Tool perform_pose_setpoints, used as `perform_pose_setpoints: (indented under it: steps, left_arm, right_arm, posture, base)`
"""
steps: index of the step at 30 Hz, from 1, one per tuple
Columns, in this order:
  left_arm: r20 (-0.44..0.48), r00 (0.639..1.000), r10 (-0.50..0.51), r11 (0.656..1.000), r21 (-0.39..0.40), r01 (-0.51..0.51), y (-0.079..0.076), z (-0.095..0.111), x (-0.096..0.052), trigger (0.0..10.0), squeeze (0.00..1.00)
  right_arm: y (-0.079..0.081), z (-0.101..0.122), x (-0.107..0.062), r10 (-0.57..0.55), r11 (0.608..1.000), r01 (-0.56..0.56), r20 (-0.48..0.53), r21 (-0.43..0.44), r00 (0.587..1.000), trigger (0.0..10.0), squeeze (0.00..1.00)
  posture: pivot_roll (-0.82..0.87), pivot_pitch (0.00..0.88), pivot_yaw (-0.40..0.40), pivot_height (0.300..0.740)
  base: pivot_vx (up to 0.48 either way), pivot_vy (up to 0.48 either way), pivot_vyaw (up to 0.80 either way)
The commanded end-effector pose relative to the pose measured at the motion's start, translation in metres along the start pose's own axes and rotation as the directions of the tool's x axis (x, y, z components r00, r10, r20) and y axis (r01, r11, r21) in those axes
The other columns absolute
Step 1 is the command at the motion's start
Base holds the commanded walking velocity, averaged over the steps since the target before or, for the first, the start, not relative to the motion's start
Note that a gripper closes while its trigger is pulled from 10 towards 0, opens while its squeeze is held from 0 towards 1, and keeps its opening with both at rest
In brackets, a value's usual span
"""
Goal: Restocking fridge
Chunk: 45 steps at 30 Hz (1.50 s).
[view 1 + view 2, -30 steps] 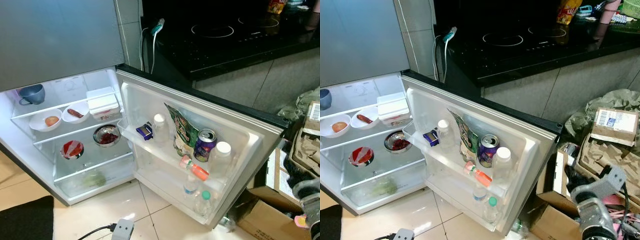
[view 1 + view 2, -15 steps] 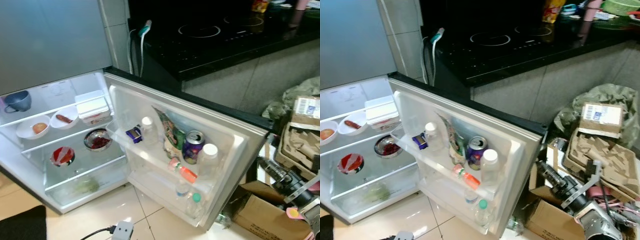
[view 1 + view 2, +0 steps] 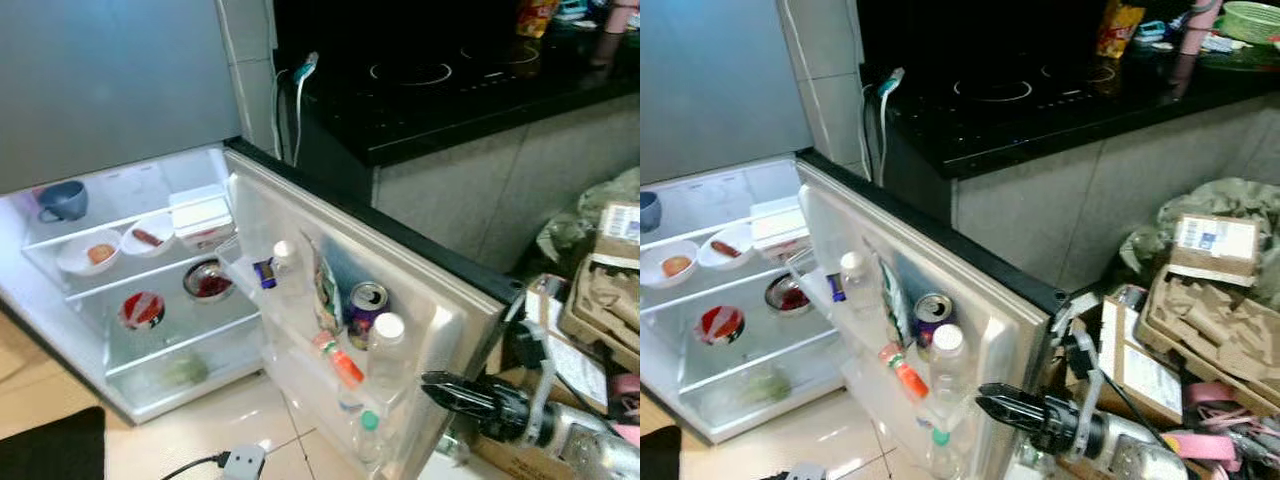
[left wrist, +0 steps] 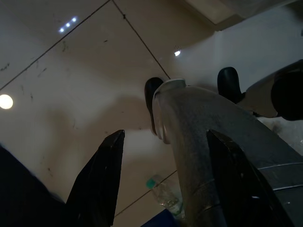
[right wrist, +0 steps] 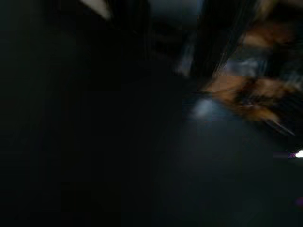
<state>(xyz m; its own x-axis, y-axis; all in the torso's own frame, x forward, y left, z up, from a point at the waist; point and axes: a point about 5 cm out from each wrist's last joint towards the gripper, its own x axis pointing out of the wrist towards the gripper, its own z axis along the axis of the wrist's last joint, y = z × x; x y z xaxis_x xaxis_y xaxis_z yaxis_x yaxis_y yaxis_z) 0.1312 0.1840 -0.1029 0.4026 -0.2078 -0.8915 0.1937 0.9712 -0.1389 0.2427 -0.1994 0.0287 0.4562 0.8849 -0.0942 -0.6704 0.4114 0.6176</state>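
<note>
a: fridge [image 3: 130,330] wide open, shelves lit, and the door [image 3: 970,320] swung right out. the right gripper [image 3: 1002,405] is level with the door's outer edge, low down, fingers pointing at it.

b: what step would you call it? looks like a reach for the door edge to me, maybe to close it up.

a: that's my read too, only a judgement. nothing's being carried in, and the door rack is well filled: a purple can [image 3: 366,305], a white-capped bottle [image 3: 386,340], an orange bottle [image 3: 338,362], a snack bag [image 3: 327,290].

b: and the fingers?

a: lying close together, nearly a single black point, nothing between them. the silver forearm stretches out behind, almost level, over the cardboard boxes [image 3: 1200,320] on the floor.

b: the next move?

a: get the tips squarely against that door edge, not slipping past it, then a steady sideways push. the rack is full, so a sharp shove could rattle the bottles.

b: the other arm?

a: the left gripper [image 4: 161,175] hangs idle over the floor tiles, fingers spread apart, holding nothing. the right wrist view is too dark and smeared to add anything.
</note>
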Motion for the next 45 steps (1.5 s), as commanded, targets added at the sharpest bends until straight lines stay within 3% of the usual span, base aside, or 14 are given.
perform_pose_setpoints:
  steps: [1,9,10,13,18,22,23,25,26,28,34,38,42,45]
  left_arm:
    - [-0.046,0.999,-0.010,1.000,-0.007,0.010,-0.003,-0.012,-0.001,10.0,0.00]
    - [-0.045,0.999,-0.011,1.000,-0.008,0.011,-0.003,-0.012,-0.001,10.0,0.00]
    - [-0.046,0.999,-0.011,1.000,-0.009,0.010,-0.004,-0.013,-0.001,10.0,0.00]
    - [-0.047,0.999,-0.010,1.000,-0.011,0.010,-0.004,-0.013,-0.001,10.0,0.00]
    - [-0.051,0.999,-0.012,1.000,-0.011,0.011,-0.004,-0.015,-0.001,10.0,0.00]
    - [-0.051,0.999,-0.014,1.000,-0.011,0.013,-0.005,-0.014,-0.001,10.0,0.00]
    - [-0.049,0.999,-0.015,1.000,-0.012,0.014,-0.006,-0.014,0.000,10.0,0.00]
    - [-0.049,0.999,-0.015,1.000,-0.013,0.014,-0.006,-0.014,0.000,10.0,0.00]
    - [-0.049,0.999,-0.015,1.000,-0.013,0.014,-0.006,-0.014,0.000,10.0,0.00]
    - [-0.051,0.999,-0.015,1.000,-0.011,0.015,-0.006,-0.014,0.000,10.0,0.00]
    - [-0.054,0.998,-0.015,1.000,-0.004,0.015,-0.006,-0.016,-0.001,10.0,0.00]
    - [-0.058,0.998,-0.014,1.000,-0.002,0.014,-0.004,-0.018,-0.002,10.0,0.00]
    - [-0.060,0.998,-0.009,1.000,-0.004,0.009,-0.002,-0.019,-0.002,10.0,0.00]
    - [-0.060,0.998,-0.007,1.000,-0.006,0.007,-0.002,-0.020,-0.003,10.0,0.00]
  right_arm:
    - [-0.022,-0.005,-0.005,-0.319,0.946,0.317,-0.024,-0.061,0.947,10.0,0.00]
    - [-0.022,-0.002,-0.005,-0.329,0.944,0.329,0.039,0.008,0.944,10.0,0.00]
    - [-0.010,-0.013,-0.006,-0.184,0.982,0.185,-0.026,0.032,0.983,10.0,0.00]
    - [-0.006,-0.032,-0.011,-0.127,0.990,0.134,-0.164,0.033,0.978,10.0,0.00]
    - [-0.028,-0.043,-0.031,-0.404,0.914,0.398,-0.300,-0.086,0.864,10.0,0.00]
    - [-0.034,-0.041,-0.041,-0.489,0.871,0.473,-0.338,-0.135,0.804,10.0,0.00]
    - [-0.040,-0.037,-0.048,-0.562,0.826,0.527,-0.342,-0.198,0.753,10.0,0.00]
    - [-0.051,-0.017,-0.059,-0.719,0.695,0.655,-0.260,-0.296,0.645,10.0,0.00]
    - [-0.051,-0.017,-0.059,-0.719,0.695,0.655,-0.260,-0.296,0.645,10.0,0.00]
    - [-0.058,0.006,-0.062,-0.810,0.581,0.751,-0.131,-0.314,0.572,10.0,0.00]
    - [-0.065,0.053,-0.062,-0.888,0.395,0.895,0.163,-0.207,0.430,10.0,0.00]
    - [-0.065,0.086,-0.058,-0.873,0.361,0.929,0.320,-0.082,0.367,10.0,0.00]
    - [-0.062,0.106,-0.048,-0.853,0.349,0.934,0.388,-0.077,0.351,10.0,0.00]
    - [-0.060,0.117,-0.043,-0.825,0.408,0.913,0.435,0.015,0.362,10.0,0.00]
  posture:
    - [0.00,0.000,-0.001,0.740]
    - [0.00,0.000,-0.001,0.740]
    - [0.00,0.000,-0.003,0.740]
    - [0.00,0.000,-0.003,0.740]
    - [-0.01,0.000,-0.004,0.740]
    - [0.00,0.000,-0.005,0.740]
    - [0.00,0.000,-0.006,0.740]
    - [-0.01,0.000,-0.002,0.740]
    - [-0.01,0.000,-0.002,0.740]
    - [-0.01,0.000,-0.002,0.740]
    - [-0.01,0.000,0.004,0.740]
    - [0.00,0.000,0.001,0.740]
    - [0.01,0.000,-0.002,0.740]
    - [0.01,0.000,-0.006,0.740]
  base:
    - [0.000,0.000,0.00]
    - [0.000,0.000,0.00]
    - [0.000,0.000,0.00]
    - [0.000,0.000,0.00]
    - [0.000,0.000,0.00]
    - [0.000,0.000,0.00]
    - [0.000,0.000,0.00]
    - [0.000,0.000,0.00]
    - [0.000,0.000,0.00]
    - [0.000,0.000,0.00]
    - [0.000,0.000,0.00]
    - [0.000,0.000,0.00]
    - [0.000,0.000,0.00]
    - [0.000,0.000,0.00]
